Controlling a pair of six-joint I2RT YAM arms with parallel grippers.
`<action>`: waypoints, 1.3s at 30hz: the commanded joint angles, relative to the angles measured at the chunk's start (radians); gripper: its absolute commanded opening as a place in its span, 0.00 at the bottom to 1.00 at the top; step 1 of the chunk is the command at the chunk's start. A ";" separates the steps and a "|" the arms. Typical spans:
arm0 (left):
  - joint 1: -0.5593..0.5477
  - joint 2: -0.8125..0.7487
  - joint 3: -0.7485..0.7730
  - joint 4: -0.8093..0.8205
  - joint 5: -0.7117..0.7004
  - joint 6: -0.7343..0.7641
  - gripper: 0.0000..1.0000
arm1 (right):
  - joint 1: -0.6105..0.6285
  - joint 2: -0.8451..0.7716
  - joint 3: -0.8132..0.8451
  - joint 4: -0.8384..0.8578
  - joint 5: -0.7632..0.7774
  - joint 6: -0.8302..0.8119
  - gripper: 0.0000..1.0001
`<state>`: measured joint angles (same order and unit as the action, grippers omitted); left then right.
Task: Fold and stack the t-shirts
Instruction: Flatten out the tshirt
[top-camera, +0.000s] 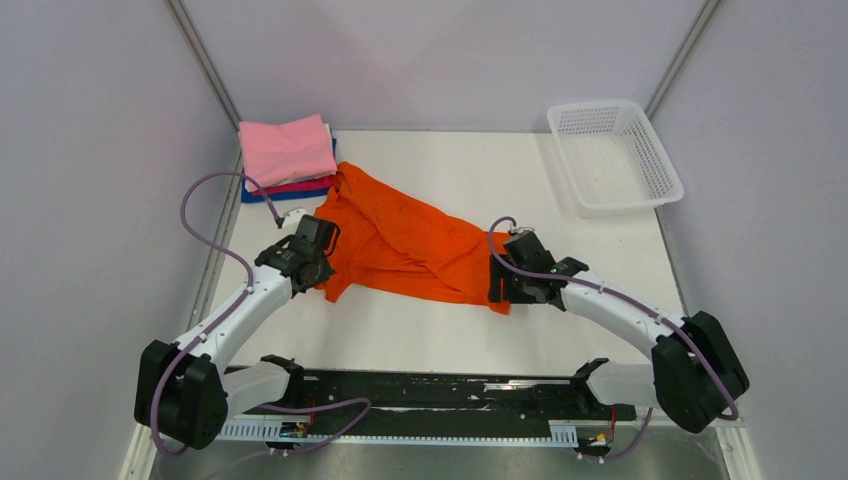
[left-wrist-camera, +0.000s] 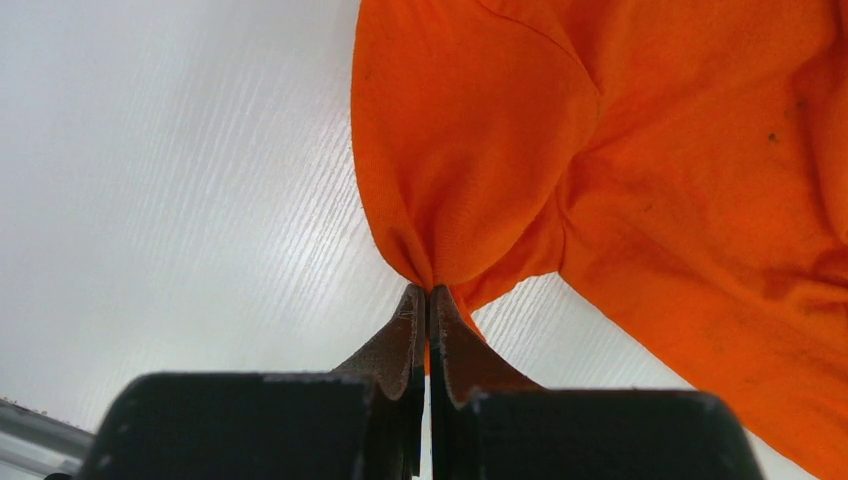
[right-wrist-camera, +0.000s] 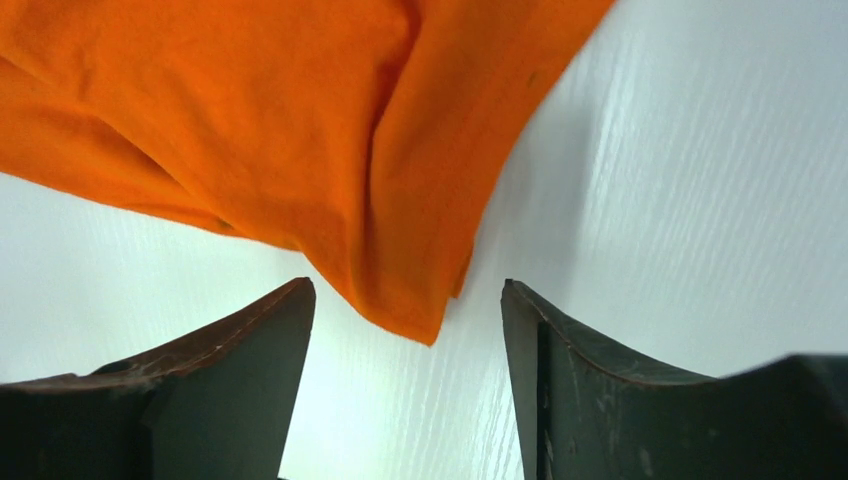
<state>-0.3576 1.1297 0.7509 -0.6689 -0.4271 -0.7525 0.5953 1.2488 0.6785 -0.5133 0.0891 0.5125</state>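
The orange t-shirt (top-camera: 405, 240) lies crumpled and stretched across the middle of the white table. My left gripper (top-camera: 318, 262) is at its left edge, shut on a pinch of the orange cloth (left-wrist-camera: 440, 240). My right gripper (top-camera: 497, 280) is open at the shirt's right end; a corner of the orange cloth (right-wrist-camera: 410, 310) lies between its fingers, touching neither. A stack of folded t-shirts, pink (top-camera: 285, 148) on top with magenta and blue edges showing below, sits at the back left corner.
A white plastic mesh basket (top-camera: 613, 155) stands at the back right. Grey walls close in the table on three sides. Purple cables loop from both arms.
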 joint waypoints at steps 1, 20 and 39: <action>0.001 -0.021 -0.005 0.029 0.008 0.004 0.00 | 0.000 -0.075 -0.052 -0.014 0.004 0.094 0.60; 0.000 -0.098 0.027 0.023 0.021 0.008 0.00 | -0.025 -0.028 0.001 0.152 0.000 0.068 0.00; 0.001 -0.385 0.589 0.183 0.023 0.194 0.00 | -0.209 -0.492 0.458 0.157 0.023 -0.132 0.00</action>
<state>-0.3576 0.7769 1.2102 -0.5606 -0.3943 -0.6380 0.3931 0.8341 1.0241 -0.4065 0.0795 0.4637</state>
